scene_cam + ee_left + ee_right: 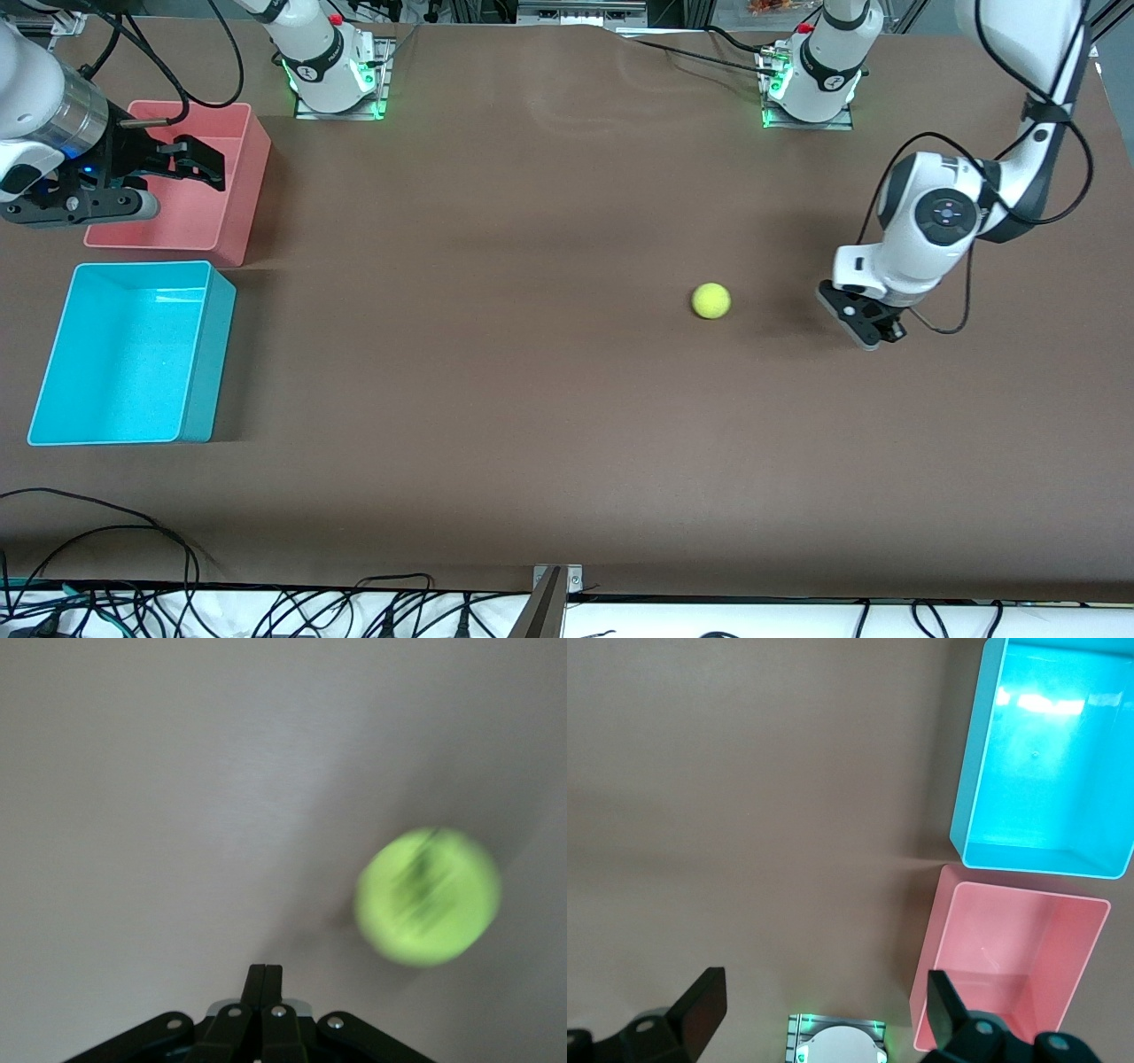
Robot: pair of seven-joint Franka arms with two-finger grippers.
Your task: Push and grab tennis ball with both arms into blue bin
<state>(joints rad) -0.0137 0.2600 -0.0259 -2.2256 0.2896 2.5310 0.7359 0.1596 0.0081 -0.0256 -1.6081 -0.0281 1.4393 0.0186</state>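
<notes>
Tennis ball (710, 300) lies on open table (532, 399) near the closed left gripper (873, 332); recommend a level, centred push toward the blue bin (190, 354), where the wide-open right gripper (190, 164) waits over the pink bin (239, 177).

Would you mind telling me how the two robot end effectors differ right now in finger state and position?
The left end effector has its fingers shut and sits low by the table, beside the small fuzzy yellow-green tennis ball. The right end effector has its fingers open and hangs over the pink rectangular plastic bin, which stands farther from the front camera than the bright cyan-blue rectangular plastic bin. Both are black two-finger end effectors, and neither holds anything.
</notes>
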